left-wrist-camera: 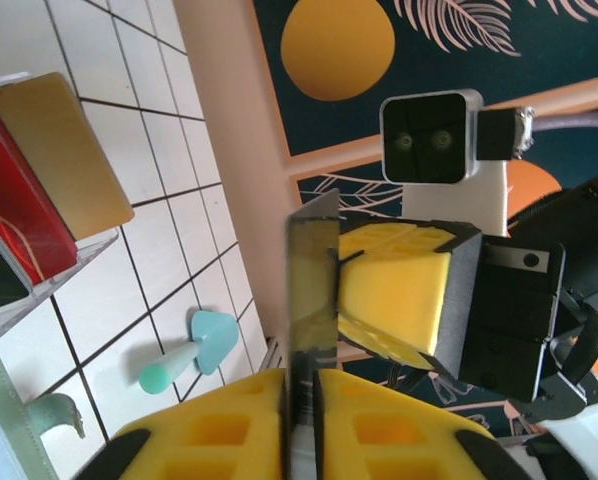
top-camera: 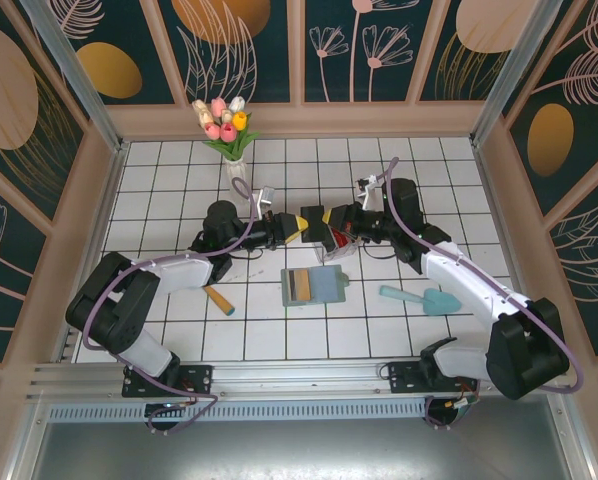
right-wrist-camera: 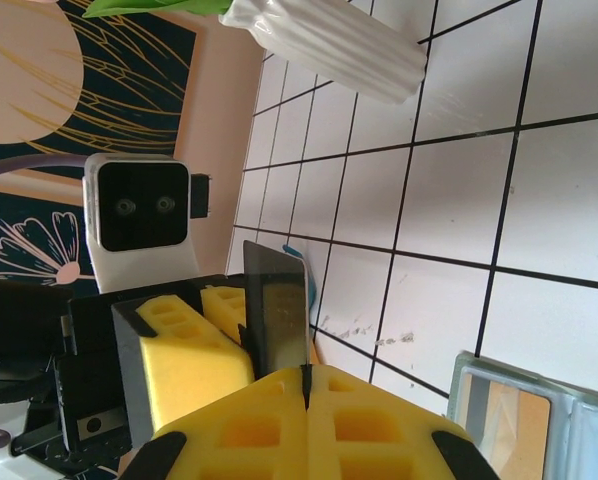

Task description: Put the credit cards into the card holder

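A staged robot test cell: tiled table (top-camera: 309,335), floral-print walls (top-camera: 379,50).

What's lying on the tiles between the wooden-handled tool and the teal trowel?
The open card holder, with a tan card in it, as the top view shows.

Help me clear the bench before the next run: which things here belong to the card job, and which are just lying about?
Belong: card holder; tan card in it; dark grey card, pinched by left hand and right hand.
Lying about: tulip vase; teal trowel; orange-handled tool.
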`<state>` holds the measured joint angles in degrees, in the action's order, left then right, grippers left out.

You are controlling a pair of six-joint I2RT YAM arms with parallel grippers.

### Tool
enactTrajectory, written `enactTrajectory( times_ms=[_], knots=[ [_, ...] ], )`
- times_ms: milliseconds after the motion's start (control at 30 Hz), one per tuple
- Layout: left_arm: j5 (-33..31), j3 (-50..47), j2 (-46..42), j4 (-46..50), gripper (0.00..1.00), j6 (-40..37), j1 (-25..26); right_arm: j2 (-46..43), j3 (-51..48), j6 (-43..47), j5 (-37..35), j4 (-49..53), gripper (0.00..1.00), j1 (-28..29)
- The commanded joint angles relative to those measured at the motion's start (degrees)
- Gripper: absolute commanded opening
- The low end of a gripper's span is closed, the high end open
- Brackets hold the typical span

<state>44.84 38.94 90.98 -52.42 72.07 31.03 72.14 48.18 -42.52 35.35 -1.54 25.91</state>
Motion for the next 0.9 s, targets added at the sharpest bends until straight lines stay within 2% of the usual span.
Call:
enactTrajectory(
  times_ms=[0,33,100,167,267,333,400,600,867],
  knots=[
    [-1.2,-0.8,-1.9,0.4,0.07,-1.5,0.0,-1.0,-0.3,0.6,-1.7,0.9,0.02,-0.5],
    [-1.6,-1.2,-2.1,1.0,0.02,-1.6,0.0,-1.1,-0.5,0.8,-2.8,2.1,0.03,-0.4],
    [-3.0,-2.3,-3.0,3.7,0.0,-3.0,0.0,-1.4,-0.7,1.9,-7.7,6.6,0.1,-0.1],
    [-6.8,-3.2,-4.5,12.8,0.0,-7.2,0.1,-1.6,-1.4,4.9,-16.1,12.9,0.24,2.0],
    [-11.8,-6.3,-6.4,18.6,0.0,-9.1,1.1,-1.0,-4.0,6.0,-26.8,17.6,0.43,6.2],
    [-14.6,-7.5,-6.6,20.6,0.0,-9.2,2.6,-0.5,-6.4,6.0,-30.5,17.8,0.55,8.8],
    [-16.9,-7.4,-6.0,23.0,0.0,-9.7,4.8,0.9,-7.3,5.9,-31.5,18.2,0.62,10.2],
    [-22.3,-10.6,-5.8,24.0,0.0,-7.4,7.7,5.6,-7.3,5.2,-39.0,20.5,0.71,15.3],
    [-21.0,-9.7,-4.0,23.9,0.0,-7.5,9.0,11.3,-5.9,4.8,-42.5,22.5,0.71,16.7]
  ],
)
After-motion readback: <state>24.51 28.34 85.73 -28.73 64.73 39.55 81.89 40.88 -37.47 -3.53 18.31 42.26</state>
